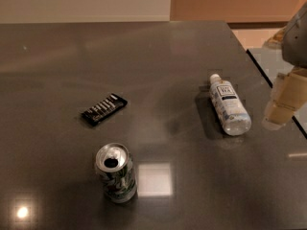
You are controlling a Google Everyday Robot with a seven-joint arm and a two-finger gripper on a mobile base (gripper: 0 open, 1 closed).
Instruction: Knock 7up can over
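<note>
The 7up can (116, 173) stands upright on the dark grey table (158, 66), near the front and left of centre. It has green-and-white sides and a silver top with an open pull-tab hole. My gripper (283, 104) hangs at the right edge of the view, above the table's right edge. It is far to the right of the can and touches nothing.
A clear plastic water bottle (229, 104) with a white cap lies on its side at the right, just left of the gripper. A flat black packet (104, 109) with white stripes lies behind the can. The table's right edge runs diagonally under the gripper.
</note>
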